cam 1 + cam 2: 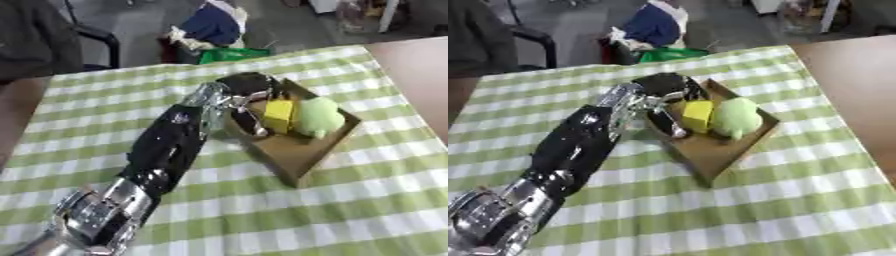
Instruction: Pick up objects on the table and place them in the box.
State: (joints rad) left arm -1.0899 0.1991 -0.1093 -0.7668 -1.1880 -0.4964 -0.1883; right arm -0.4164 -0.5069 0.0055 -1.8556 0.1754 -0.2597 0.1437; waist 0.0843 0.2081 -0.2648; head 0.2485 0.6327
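Green-and-white checked cloth (289, 210) covers the counter (420, 75), whose bare brown top shows along the right side. Beyond the far edge stand a dark chair (96, 42) and a heap of blue and white cloth (214, 25) with a green bag (232, 54) under it on the floor.

A shallow brown cardboard box (302, 152) sits on the cloth right of centre, turned askew so one corner points toward the near edge. Inside it, in the far half, a yellow block (278, 114) lies just beside a pale green soft toy (317, 116); the two appear to touch. The near half of the box floor is bare.

The robot's left arm (166, 150) comes in from the lower left corner, silver at the near joint and black along the forearm, and stretches diagonally to the box. Its left hand (662, 87) is at the box's far left corner, over the rim, just beside the yellow block. The hand looks dark and open, with one of its fingers (671, 125) running down along the left inner wall of the box. The fingers are spread, not pressed together or pinching anything. The right hand shows in neither view.
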